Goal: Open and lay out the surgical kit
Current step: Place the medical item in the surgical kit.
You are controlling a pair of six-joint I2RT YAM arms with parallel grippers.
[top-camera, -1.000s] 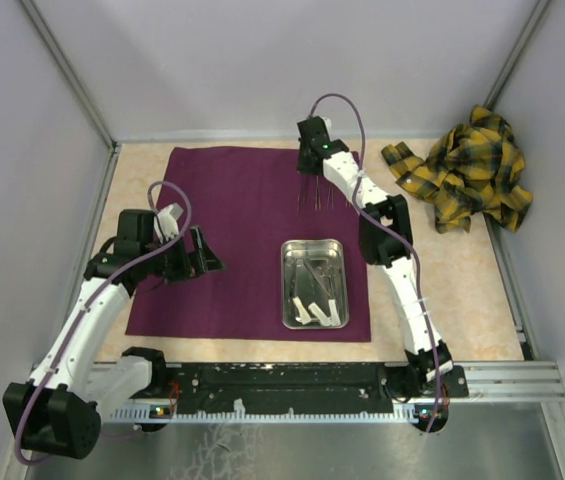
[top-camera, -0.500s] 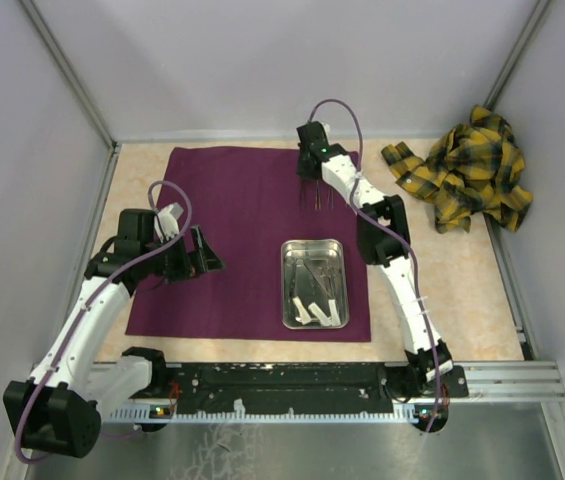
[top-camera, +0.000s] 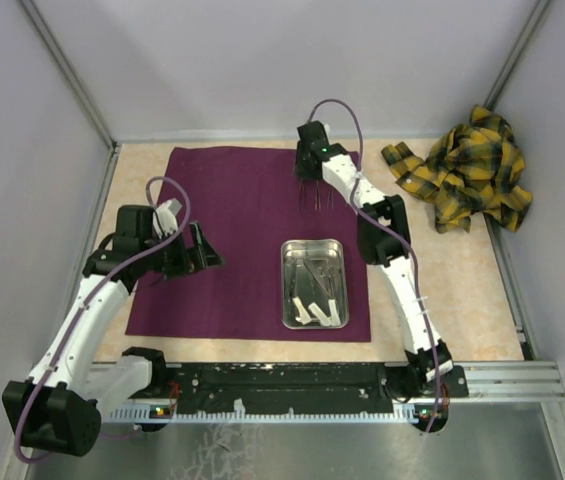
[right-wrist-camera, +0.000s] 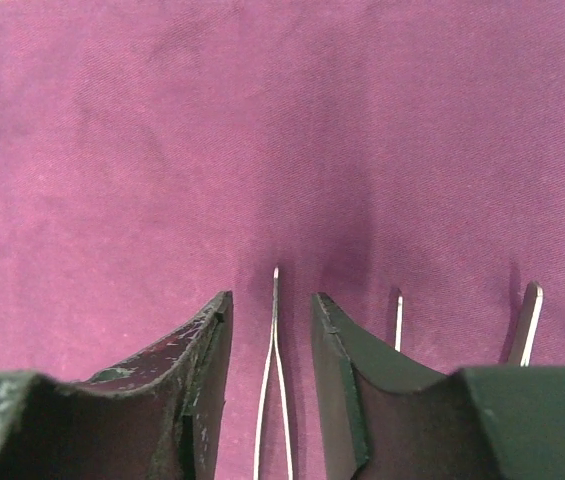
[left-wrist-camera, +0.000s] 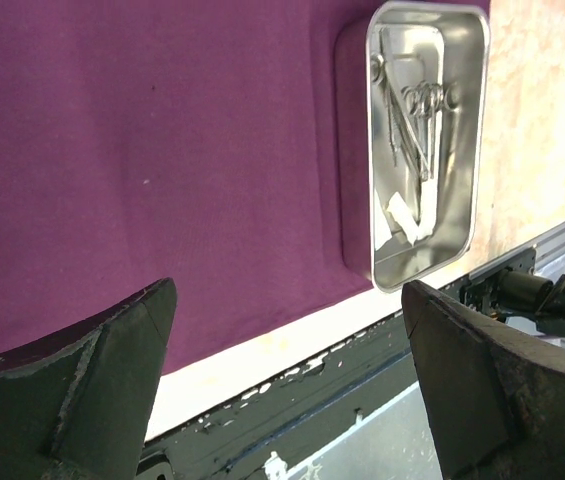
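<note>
The surgical kit's dark purple cloth lies spread flat on the table. A shiny steel tray stands on its near right part, holding scissors and small white pieces. My right gripper is low over the cloth's far edge and open. Thin forceps lie on the cloth between its fingers, touching neither. Two more metal instruments lie just to the right. My left gripper hovers wide open over the cloth's left part, holding nothing.
A crumpled yellow and black plaid cloth lies at the back right of the table. Grey walls close in the table on three sides. The black rail carrying the arm bases runs along the near edge.
My right gripper's jaws have parted around the forceps, which lie on the cloth. The left arm has shifted slightly to the left.
</note>
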